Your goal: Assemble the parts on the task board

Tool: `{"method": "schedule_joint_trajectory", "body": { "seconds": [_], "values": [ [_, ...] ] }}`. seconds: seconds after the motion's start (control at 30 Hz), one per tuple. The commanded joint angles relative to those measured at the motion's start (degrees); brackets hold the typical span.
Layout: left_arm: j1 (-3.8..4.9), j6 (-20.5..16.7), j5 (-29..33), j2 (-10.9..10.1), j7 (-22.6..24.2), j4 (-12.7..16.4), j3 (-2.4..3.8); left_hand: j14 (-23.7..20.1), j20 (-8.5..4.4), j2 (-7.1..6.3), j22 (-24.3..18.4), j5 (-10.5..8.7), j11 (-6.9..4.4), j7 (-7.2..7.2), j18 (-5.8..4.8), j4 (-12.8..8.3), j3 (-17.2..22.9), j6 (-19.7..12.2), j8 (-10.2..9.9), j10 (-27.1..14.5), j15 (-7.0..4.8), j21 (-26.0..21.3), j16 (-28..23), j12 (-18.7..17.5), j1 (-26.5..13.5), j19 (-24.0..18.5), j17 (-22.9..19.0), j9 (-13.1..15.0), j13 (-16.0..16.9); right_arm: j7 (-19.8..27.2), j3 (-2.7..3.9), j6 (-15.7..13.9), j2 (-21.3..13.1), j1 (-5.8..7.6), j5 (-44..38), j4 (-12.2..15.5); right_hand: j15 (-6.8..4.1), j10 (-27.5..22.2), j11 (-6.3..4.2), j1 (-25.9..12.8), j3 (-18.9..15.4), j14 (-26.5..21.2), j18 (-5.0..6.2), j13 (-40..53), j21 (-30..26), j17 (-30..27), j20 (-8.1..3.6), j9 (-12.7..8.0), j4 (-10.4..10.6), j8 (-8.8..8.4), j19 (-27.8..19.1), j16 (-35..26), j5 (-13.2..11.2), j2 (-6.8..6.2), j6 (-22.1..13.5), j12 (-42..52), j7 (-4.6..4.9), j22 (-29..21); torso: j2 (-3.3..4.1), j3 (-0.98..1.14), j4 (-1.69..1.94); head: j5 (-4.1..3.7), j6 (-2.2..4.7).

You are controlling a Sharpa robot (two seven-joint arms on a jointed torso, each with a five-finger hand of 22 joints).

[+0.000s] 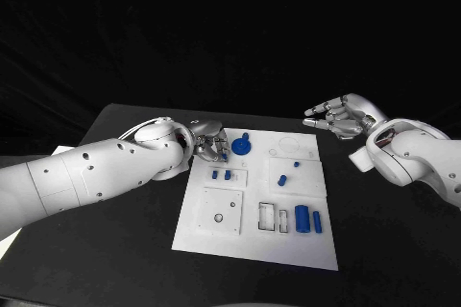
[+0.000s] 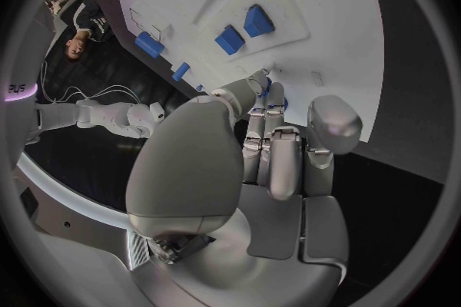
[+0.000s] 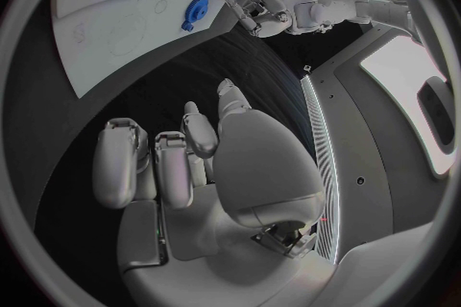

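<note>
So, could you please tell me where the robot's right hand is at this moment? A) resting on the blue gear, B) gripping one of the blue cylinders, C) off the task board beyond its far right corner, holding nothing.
C: the right hand sits off the white task board, past its far right corner, with its fingers curled and nothing in them.

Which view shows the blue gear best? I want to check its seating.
The head view: the gear sits unobstructed at the board's far end, seen from above. The right wrist view shows it small and distant; the left wrist view doesn't plainly show it.
</note>
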Motion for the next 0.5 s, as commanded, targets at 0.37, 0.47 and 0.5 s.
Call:
{"method": "schedule_joint_trajectory", "body": {
  "seconds": [0.37, 0.47, 0.5],
  "values": [
    [-0.14, 2.4, -0.85, 0.66, -1.05, -0.46, -0.16, 3.05, 0.38, -0.19, -0.16, 0.11, 0.03, 0.23, -0.87, -0.39, -0.07, 0.07, -0.45, 0.41, 0.49, -0.16, 0.11, -0.59, -0.82, 0.92, -0.12, 0.03, 0.1, 0.64, 0.02, 0.51, 0.02, -0.03, -0.08, 0.06, -0.17, -0.24, 0.0, -0.15, -0.29, 4.47, 0.67, 0.01, -0.2, 8.24, -0.12, -0.02, 0.09, -0.15, -0.43, -0.24, 0.39, 0.53, 0.12, 0.03, 0.18, -0.07, -0.03, 0.03, 0.02, -0.1, -0.13],
    [-0.15, 2.63, -0.89, 0.78, -1.22, -0.68, -0.2, 3.05, 0.39, -0.22, -0.18, 0.11, 0.04, 0.24, -0.87, -0.4, -0.07, 0.04, -0.49, 0.39, 0.51, -0.19, 0.11, -0.65, -0.86, 0.91, -0.13, 0.03, 0.1, 0.66, 0.02, 0.53, 0.01, -0.03, -0.08, 0.08, -0.17, -0.24, 0.0, -0.15, -0.29, 4.47, 0.67, 0.01, -0.2, 8.24, -0.12, -0.02, 0.09, -0.15, -0.43, -0.24, 0.39, 0.53, 0.12, 0.03, 0.18, -0.07, -0.01, 0.02, 0.0, -0.07, -0.14],
    [-0.16, 2.7, -0.9, 0.83, -1.27, -0.78, -0.21, 3.05, 0.39, -0.23, -0.18, 0.11, 0.05, 0.24, -0.87, -0.42, -0.07, 0.02, -0.51, 0.38, 0.51, -0.19, 0.12, -0.67, -0.87, 0.91, -0.11, 0.03, 0.1, 0.66, 0.02, 0.53, 0.01, -0.03, -0.08, 0.08, -0.17, -0.24, 0.0, -0.15, -0.29, 4.47, 0.67, 0.01, -0.2, 8.24, -0.12, -0.02, 0.09, -0.15, -0.43, -0.24, 0.39, 0.53, 0.12, 0.03, 0.18, -0.07, -0.01, 0.02, -0.02, -0.1, -0.12]
  ]
}}
